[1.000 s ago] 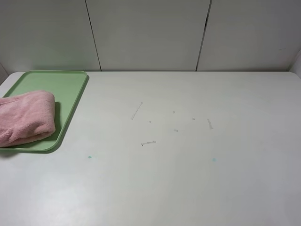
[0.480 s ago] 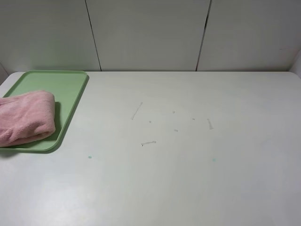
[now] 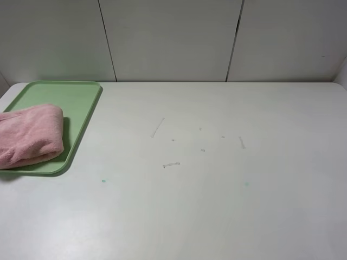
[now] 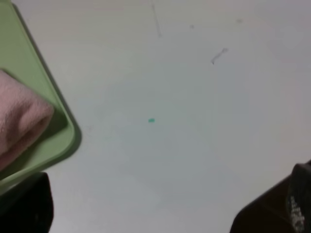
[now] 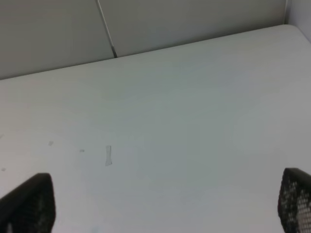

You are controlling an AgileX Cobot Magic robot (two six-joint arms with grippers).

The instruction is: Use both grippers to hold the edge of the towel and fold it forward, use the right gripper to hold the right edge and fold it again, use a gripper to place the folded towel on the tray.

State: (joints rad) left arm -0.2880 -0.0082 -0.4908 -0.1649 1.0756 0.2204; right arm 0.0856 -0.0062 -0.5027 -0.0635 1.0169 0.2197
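The folded pink towel (image 3: pixel 28 135) is lying on the green tray (image 3: pixel 76 103) at far left, while both grippers, the left gripper (image 4: pixel 160 213) and the right gripper (image 5: pixel 165 204), are hanging wide open, holding nothing.

Folded pink towel (image 3: pixel 28 135) on the light-green tray (image 3: pixel 76 103), far left.

Towel (image 3: pixel 28 134) and tray (image 3: pixel 76 100) cut off at frame's edge.

- Plain pink fluffy terry-cloth towel (image 3: pixel 28 134), no pattern.
- Flat light-green plastic tray (image 3: pixel 76 103).
- White desk (image 3: pixel 217 206), grey scuffs, tiny teal specks.
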